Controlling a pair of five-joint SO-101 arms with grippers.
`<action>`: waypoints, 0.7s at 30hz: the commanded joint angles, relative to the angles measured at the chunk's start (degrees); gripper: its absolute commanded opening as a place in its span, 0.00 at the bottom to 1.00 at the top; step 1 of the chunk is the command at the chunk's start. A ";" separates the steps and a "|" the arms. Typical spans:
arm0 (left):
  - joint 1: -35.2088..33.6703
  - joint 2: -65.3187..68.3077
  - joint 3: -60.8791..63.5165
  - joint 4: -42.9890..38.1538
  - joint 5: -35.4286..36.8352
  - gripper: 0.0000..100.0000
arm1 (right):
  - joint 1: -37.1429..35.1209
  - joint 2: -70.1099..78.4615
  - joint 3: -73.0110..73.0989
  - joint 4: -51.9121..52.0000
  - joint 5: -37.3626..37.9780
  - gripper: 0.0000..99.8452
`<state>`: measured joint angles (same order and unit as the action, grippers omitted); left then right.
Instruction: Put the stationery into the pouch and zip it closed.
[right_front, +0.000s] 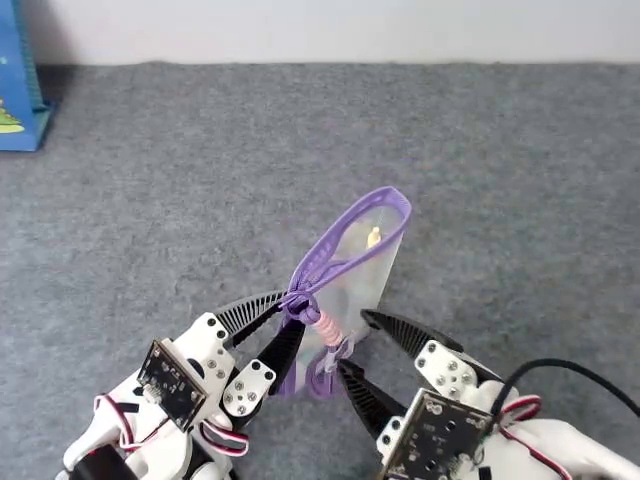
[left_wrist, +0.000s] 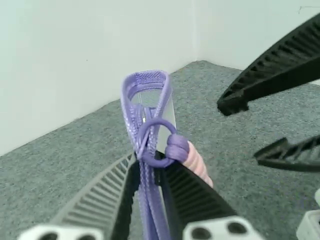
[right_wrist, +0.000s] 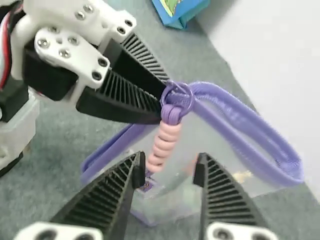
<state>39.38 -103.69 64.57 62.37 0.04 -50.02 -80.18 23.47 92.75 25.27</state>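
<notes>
A clear pouch with purple zipper trim stands tilted up off the grey mat. My left gripper is shut on the purple zipper band just below the purple cord pull ring. A pink coiled cord hangs from that ring. My right gripper is open, its fingers on either side of the cord's lower end, close to the pouch wall. In the high view the right gripper sits beside the pouch's near end. A small yellowish item shows inside the pouch.
A blue box stands at the far left by the white wall. Grey mat spreads around the pouch on all sides. Both arms crowd the near edge.
</notes>
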 joint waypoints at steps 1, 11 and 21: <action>-0.70 -0.88 -3.38 -0.18 -1.05 0.01 | -0.57 5.76 3.78 -2.95 -0.53 0.15; -0.70 -0.88 -2.42 -0.53 -1.14 0.01 | -0.57 5.76 9.32 -8.48 -2.99 0.18; -0.70 -0.88 -2.33 -0.53 -1.14 0.01 | -0.48 5.14 15.91 -13.41 -1.14 0.03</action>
<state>39.03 -103.69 64.57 62.37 0.04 -50.02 -76.31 39.65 80.35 22.73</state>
